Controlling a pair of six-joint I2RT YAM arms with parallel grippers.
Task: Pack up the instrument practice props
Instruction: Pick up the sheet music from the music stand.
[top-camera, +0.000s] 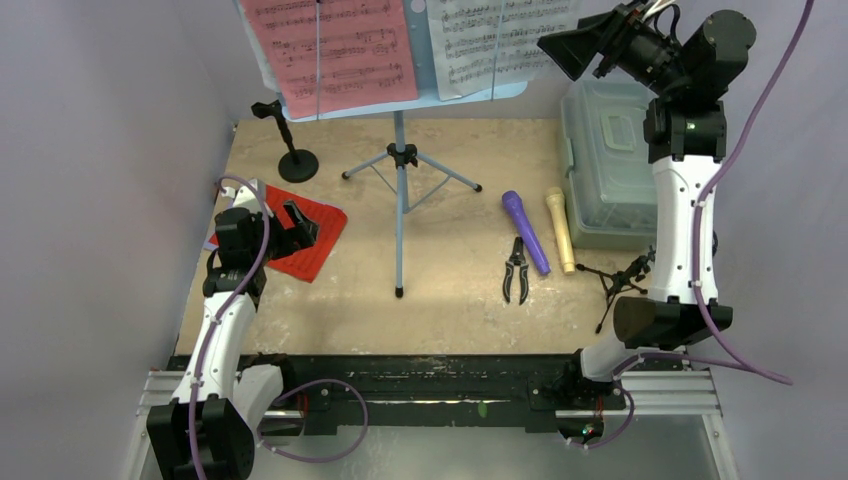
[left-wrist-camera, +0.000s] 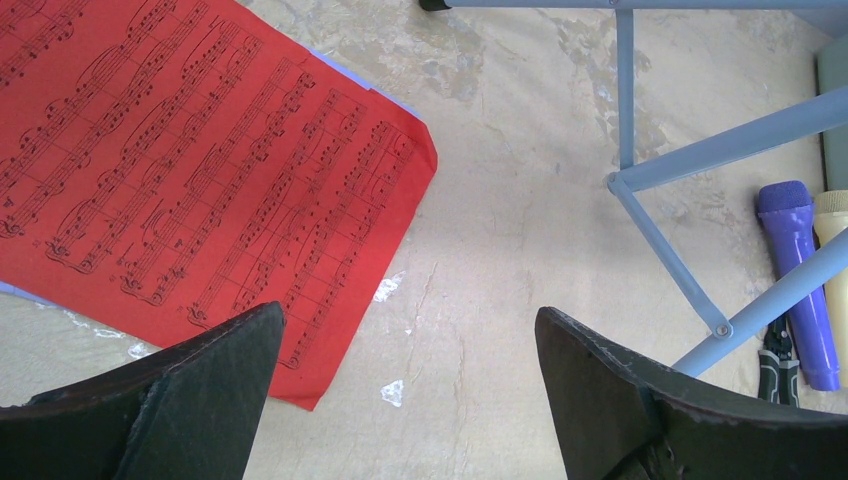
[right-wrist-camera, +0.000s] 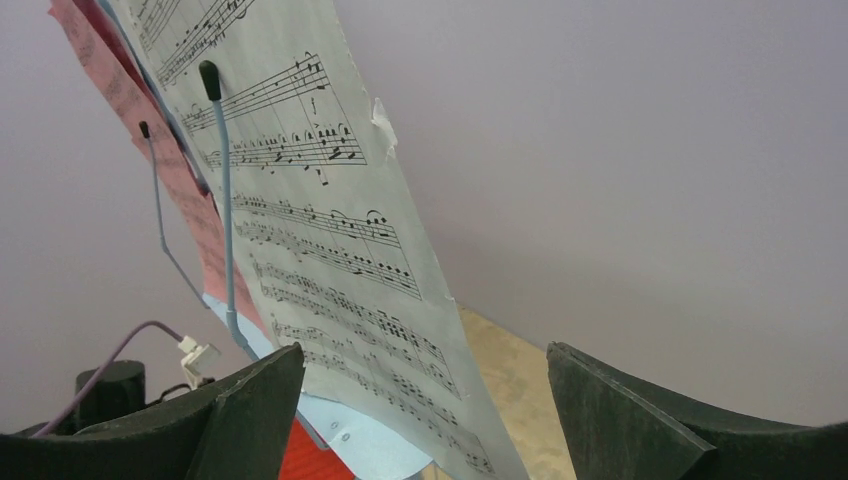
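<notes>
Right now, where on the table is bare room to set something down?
Free: between the red page and the stand leg; also between that leg and the pliers. Crowded: purple microphone, cream microphone, black tripod, by the box.

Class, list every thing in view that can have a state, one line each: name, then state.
music stand, upright, legs spread
red page on stand, propped on desk
white page, propped on desk
red page on table, lying flat
purple microphone, lying flat
cream microphone, lying flat
round-base pole, upright
mic tripod, on table, legs spread
plastic box, lid on
left tool, open, empty
right tool, open, empty
</notes>
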